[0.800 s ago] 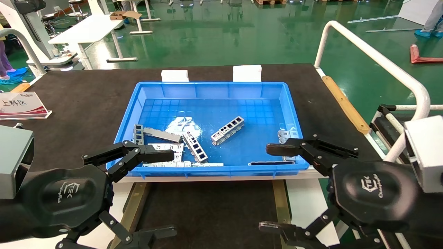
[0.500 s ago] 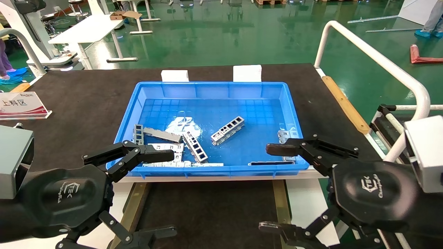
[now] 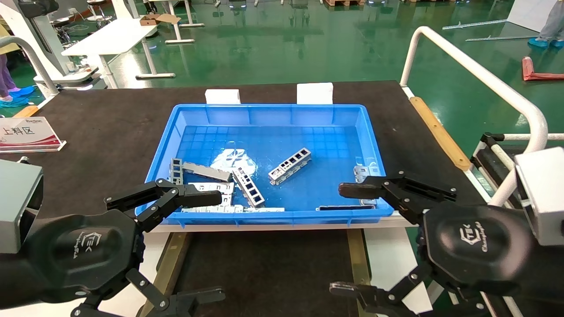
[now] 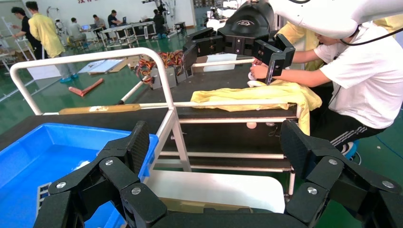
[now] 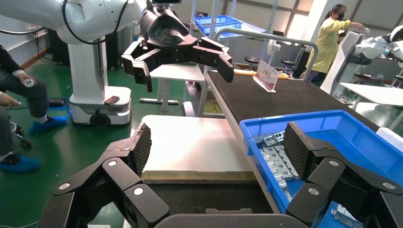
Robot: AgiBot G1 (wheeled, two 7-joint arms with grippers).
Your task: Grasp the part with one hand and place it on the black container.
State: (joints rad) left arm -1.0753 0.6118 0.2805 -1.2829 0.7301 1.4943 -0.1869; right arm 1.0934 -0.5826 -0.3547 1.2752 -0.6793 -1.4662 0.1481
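While both arms hover at the frame's lower edge, nothing is grasped. Counter (image 3: 110, 127) carries the blue crate (image 3: 374, 145) at centre frame; the black container (image 3: 264, 268) lies below it. Left claw (image 3: 194, 246) and right claw (image 3: 352, 240) both stand spread apart, empty. The part (image 3: 290, 166) lies loose mid-crate.

Risk, in my judgement: neighbouring pieces (image 3: 229, 189) overlap, inviting a double pick or a snag on the crate's near wall.

Only the right wrist view shows a seated person (image 5: 14, 95); the head view shows the part.
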